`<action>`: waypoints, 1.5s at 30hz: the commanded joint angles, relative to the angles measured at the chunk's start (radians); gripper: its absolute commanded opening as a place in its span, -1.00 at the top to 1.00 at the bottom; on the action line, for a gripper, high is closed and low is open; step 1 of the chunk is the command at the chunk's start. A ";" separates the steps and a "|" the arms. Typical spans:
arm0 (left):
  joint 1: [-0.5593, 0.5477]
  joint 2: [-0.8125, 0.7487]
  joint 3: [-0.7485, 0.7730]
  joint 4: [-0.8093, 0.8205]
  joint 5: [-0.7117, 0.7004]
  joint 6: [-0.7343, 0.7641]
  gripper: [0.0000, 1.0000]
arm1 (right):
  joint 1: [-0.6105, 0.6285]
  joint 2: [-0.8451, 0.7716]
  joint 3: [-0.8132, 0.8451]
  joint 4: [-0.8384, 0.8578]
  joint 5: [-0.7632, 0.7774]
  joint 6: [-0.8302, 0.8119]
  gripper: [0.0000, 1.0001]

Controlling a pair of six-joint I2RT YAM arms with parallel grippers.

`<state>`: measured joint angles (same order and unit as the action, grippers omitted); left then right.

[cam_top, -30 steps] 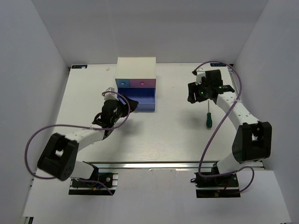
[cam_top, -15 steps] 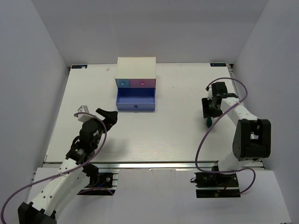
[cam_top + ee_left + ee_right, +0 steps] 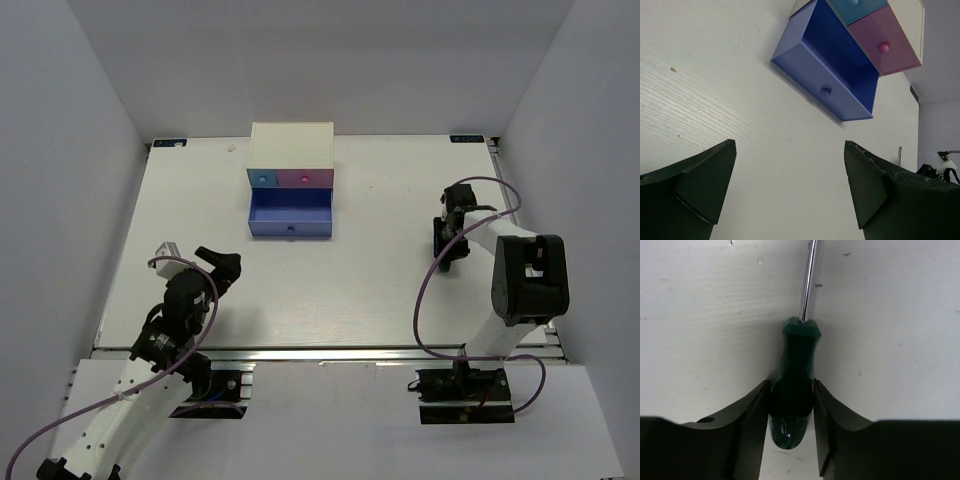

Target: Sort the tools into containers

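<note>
The green-handled screwdriver [image 3: 792, 385] lies flat on the counter [image 3: 380, 290], well to the right of the white cabinet [image 3: 291, 145] and about level with the front of its open drawer; its bare shaft points away from the wrist. The right gripper [image 3: 791, 407] has it by the butt end of the handle, jaws clamped on both sides with no gap showing; how firm that hold is, you cannot tell from here.

You are at the pick-up, so treat the grip as a short one. Most of the tool's length sticks out past the jaws and will likely want to droop or swing; lift straight up and slowly, and watch the tip before you travel.

The periwinkle drawer [image 3: 290, 215] at the cabinet's foot stands pulled out, while the pink drawer [image 3: 307, 179] and light blue drawer [image 3: 264, 178] above it are closed; the open one looks like your target. Bring the tool in from the cabinet's right, turn it along the drawer's width, lower it inside the walls, then let go.

The left gripper [image 3: 789, 145] hangs to the cabinet's near left, jaws wide apart and empty; leave it there, out of the path.
</note>
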<state>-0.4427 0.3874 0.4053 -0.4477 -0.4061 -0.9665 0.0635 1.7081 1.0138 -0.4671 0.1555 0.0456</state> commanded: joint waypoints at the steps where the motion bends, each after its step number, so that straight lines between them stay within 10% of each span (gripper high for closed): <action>1: -0.001 -0.016 0.010 -0.042 -0.020 -0.009 -0.96 | -0.001 0.015 -0.055 0.064 0.019 0.042 0.24; 9: -0.001 -0.021 0.009 -0.046 -0.017 -0.008 -0.96 | -0.002 -0.008 -0.067 0.119 -0.008 -0.003 1.00; 28: -0.001 -0.025 0.004 -0.026 -0.010 0.003 -0.96 | 0.139 -0.153 0.259 0.027 -0.527 -0.102 1.00; 45: -0.001 -0.101 0.026 -0.095 -0.036 -0.003 -0.96 | 0.614 -0.017 0.583 0.151 -0.447 -0.395 1.00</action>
<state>-0.4427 0.2966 0.4049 -0.5171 -0.4202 -0.9699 0.6189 1.6161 1.5143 -0.3538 -0.3347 -0.2020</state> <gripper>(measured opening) 0.978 0.420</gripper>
